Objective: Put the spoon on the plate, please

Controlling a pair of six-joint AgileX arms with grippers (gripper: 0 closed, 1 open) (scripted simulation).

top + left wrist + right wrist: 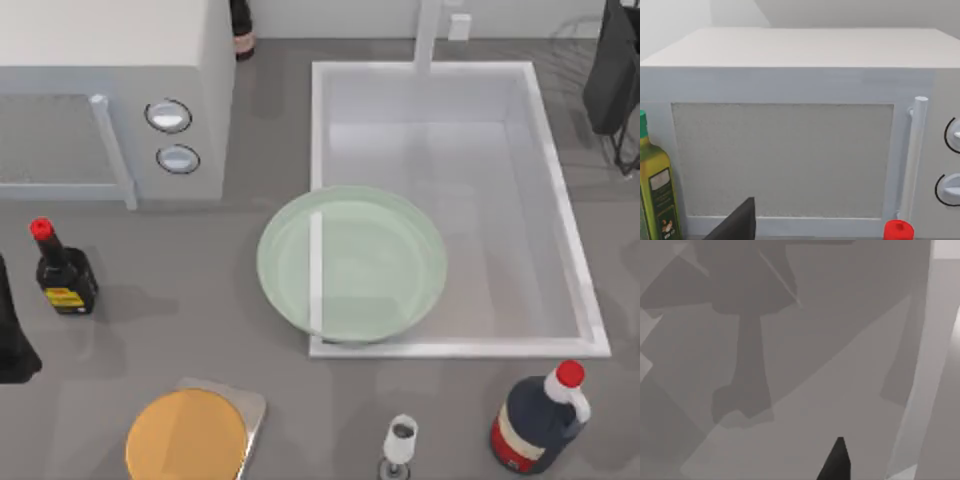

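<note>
Left arm (12, 340) sits parked at the table's left edge, right arm (612, 70) out of the top view; neither gripper's opening can be judged. The spoon (399, 445) is not in view; the plate (352, 263) straddles the sink's rim (460, 348). Bottle labels are unreadable.

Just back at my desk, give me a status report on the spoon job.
Left arm parked at table's left edge, right arm out of the top view. Spoon not in view.
</note>
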